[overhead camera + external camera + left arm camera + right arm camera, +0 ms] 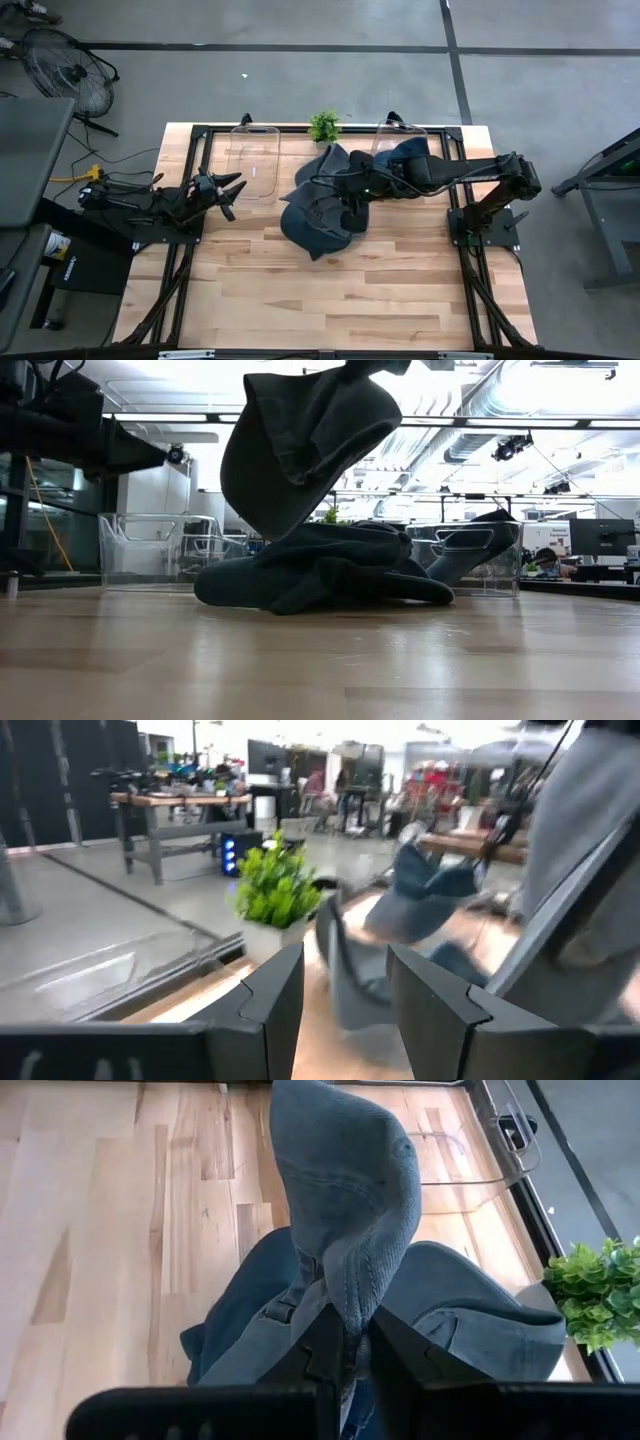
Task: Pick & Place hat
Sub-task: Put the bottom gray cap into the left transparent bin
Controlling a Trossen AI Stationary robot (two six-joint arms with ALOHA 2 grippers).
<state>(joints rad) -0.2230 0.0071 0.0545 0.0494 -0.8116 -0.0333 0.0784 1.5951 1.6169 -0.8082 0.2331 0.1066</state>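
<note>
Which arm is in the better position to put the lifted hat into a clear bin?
The right. Its gripper is shut on the hat, holding it above the pile of hats. The left gripper is open and empty, beside the left clear bin.

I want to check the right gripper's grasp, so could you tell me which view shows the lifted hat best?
The right wrist view: the hat is pinched in the right gripper. The low view shows it hanging above the pile; the high view blends them; the left wrist view is blurred.
</note>
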